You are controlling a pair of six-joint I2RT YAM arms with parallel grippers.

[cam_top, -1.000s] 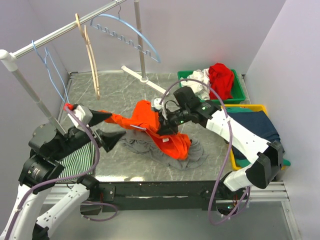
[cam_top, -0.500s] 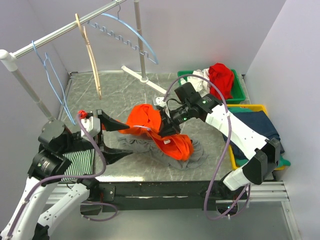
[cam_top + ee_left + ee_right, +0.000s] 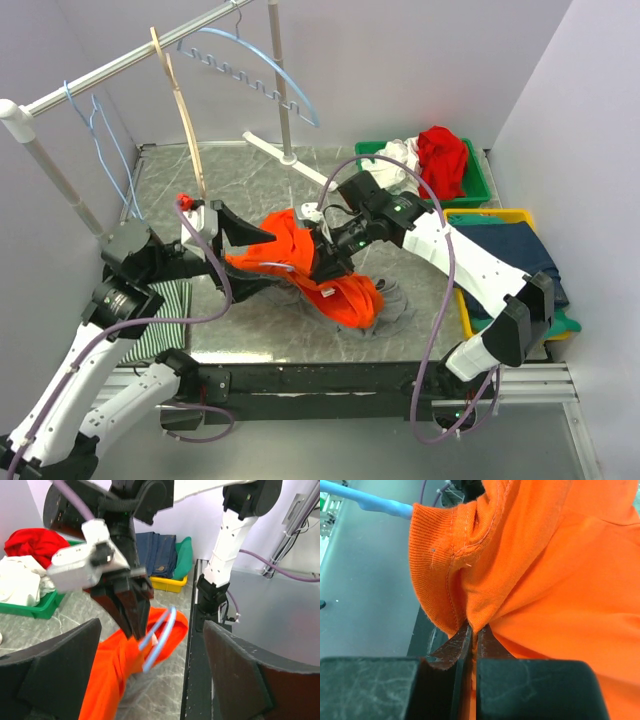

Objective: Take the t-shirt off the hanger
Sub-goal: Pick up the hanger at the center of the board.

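The orange t-shirt point(image 3: 305, 262) hangs bunched just above the table's middle, with the light blue hanger point(image 3: 161, 634) still threaded through it. My right gripper point(image 3: 326, 258) is shut on a fold of the t-shirt point(image 3: 530, 555) by a ribbed hem, and the hanger's blue end point(image 3: 370, 502) sticks out beyond the cloth. My left gripper point(image 3: 254, 258) is open, its two fingers straddling the shirt's left end without pinching it. In the left wrist view the right gripper point(image 3: 125, 607) grips the cloth point(image 3: 112, 675) beside the hanger, between my wide-apart fingers point(image 3: 55, 672).
A grey garment point(image 3: 392, 300) lies under the shirt. A green bin point(image 3: 478, 188) with white and red clothes and a yellow bin point(image 3: 515, 215) with navy clothes stand at the right. A clothes rack point(image 3: 283, 90) with a wooden hanger point(image 3: 186, 115) and blue hangers point(image 3: 262, 70) stands behind. Striped cloth point(image 3: 165, 312) lies at the left.
My left gripper has moved right and forward until its open fingers straddle the shirt's left end. The right gripper has barely moved, still holding the shirt.
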